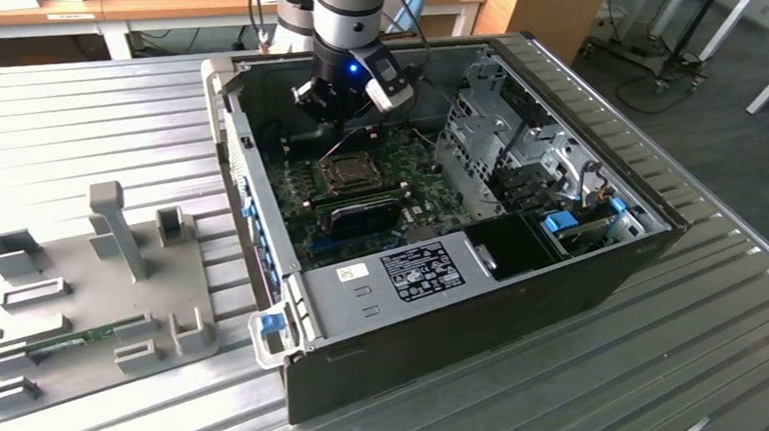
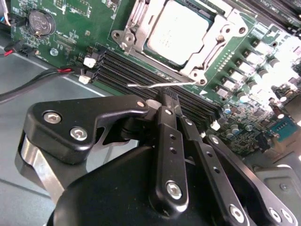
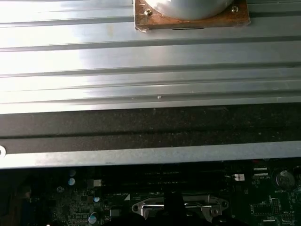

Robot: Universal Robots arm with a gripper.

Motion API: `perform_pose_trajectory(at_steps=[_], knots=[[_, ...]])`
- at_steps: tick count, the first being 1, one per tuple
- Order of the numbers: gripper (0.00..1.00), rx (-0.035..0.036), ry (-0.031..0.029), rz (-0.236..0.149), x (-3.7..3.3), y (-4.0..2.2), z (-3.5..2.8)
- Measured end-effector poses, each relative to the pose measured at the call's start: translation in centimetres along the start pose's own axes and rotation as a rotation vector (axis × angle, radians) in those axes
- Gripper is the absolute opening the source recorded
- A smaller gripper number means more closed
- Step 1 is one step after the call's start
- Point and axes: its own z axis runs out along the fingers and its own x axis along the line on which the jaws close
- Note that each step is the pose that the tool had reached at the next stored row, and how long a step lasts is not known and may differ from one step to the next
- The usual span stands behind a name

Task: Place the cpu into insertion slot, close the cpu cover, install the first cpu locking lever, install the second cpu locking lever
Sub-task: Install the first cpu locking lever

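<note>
In the second wrist view the cpu point(image 2: 181, 30) lies flat in the insertion slot point(image 2: 123, 36) on the green motherboard point(image 2: 70, 33). The silvery cpu cover point(image 2: 141, 21) is down around it. A thin wire locking lever point(image 2: 141, 85) slants up from the slot's corner, out over the memory slots. My gripper point(image 2: 165, 97) is shut, its black fingers point(image 2: 169, 136) pressed together with the tips right at that lever; whether they pinch it I cannot tell. From the exterior view, the gripper point(image 1: 342, 111) hangs inside the open computer case, just behind the slot point(image 1: 347, 170). The first wrist view catches the cover point(image 3: 181, 205).
Long black memory slots point(image 2: 141, 70), a coin battery point(image 2: 40, 22) and red-black cables point(image 2: 33, 77) lie close to the fingers. Drive cages point(image 1: 504, 133) and the case walls point(image 1: 246, 187) hem in the board. A grey fixture plate point(image 1: 99, 288) lies on the ribbed metal table point(image 1: 695, 375).
</note>
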Motion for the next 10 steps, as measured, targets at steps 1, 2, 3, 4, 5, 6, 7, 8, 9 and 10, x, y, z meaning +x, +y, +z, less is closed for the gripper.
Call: perform_pose_trajectory(at_steps=[1, 2, 3, 4, 5, 6, 7, 8, 9, 10], knots=[[0.11, 0.0001, 0.0001, 0.000, -0.01, 0.00, 0.04], [0.11, 0.0002, 0.0001, 0.000, -0.01, 0.01, 0.05], [0.11, 0.0002, 0.0001, 0.000, -0.01, 0.01, 0.05], [0.11, 0.0002, 0.0000, 0.000, -0.01, 0.01, 0.05], [0.11, 0.0002, 0.0000, 0.000, -0.01, 0.02, 0.06], [0.11, 0.0001, 0.0001, 0.000, -0.01, 0.03, 0.06], [0.11, 0.0001, 0.0001, 0.000, -0.01, 0.04, 0.06], [0.11, -0.0005, 0.0001, 0.000, -0.01, 0.05, 0.06], [0.11, -0.0014, 0.0001, 0.000, -0.01, 0.06, 0.07], [0.11, -0.0022, 0.0000, 0.000, -0.01, 0.07, 0.08]])
